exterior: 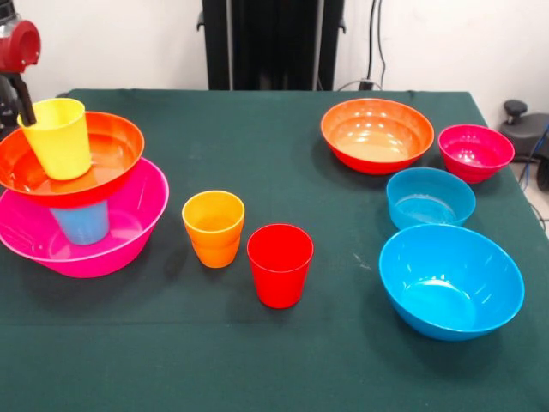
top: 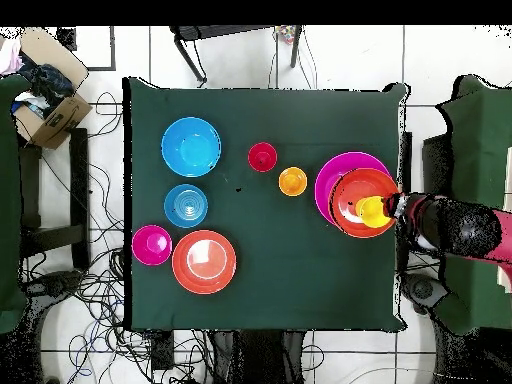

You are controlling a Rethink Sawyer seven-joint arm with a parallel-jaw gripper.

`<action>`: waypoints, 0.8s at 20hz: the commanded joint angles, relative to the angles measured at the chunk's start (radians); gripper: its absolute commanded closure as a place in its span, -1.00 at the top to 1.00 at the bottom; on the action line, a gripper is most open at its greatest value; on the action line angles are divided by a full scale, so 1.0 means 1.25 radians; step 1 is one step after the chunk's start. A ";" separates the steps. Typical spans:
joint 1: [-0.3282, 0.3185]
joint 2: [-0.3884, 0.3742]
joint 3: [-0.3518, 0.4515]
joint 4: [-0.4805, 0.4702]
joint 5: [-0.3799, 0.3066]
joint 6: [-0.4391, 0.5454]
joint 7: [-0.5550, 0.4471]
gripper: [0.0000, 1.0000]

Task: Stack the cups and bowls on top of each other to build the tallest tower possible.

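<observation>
The tool (exterior: 28,112) is at the rim of the yellow cup (exterior: 58,137), which sits in an orange bowl (exterior: 103,150). That bowl rests on a light blue cup (exterior: 81,223) inside the big pink bowl (exterior: 129,232) at one edge of the green worktop (exterior: 274,360). An orange cup (exterior: 214,227) and a red cup (exterior: 280,264) stand nearby.

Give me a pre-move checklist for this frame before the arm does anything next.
1. Tower base: pink bowl flat on table: ok.
2. Light blue cup carrying orange-red bowl: bowl looks tilted: not ok.
3. Yellow cup upright in that bowl: ok.
4. End effector released from yellow cup: cannot tell.
5. Orange cup and red cup upright, free to pick: ok.
</observation>
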 commanded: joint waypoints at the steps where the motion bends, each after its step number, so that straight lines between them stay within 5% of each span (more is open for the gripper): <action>1: 0.020 -0.025 0.020 0.003 0.000 0.071 -0.182 1.00; 16: 0.037 -0.111 0.018 0.074 0.051 0.098 -0.143 1.00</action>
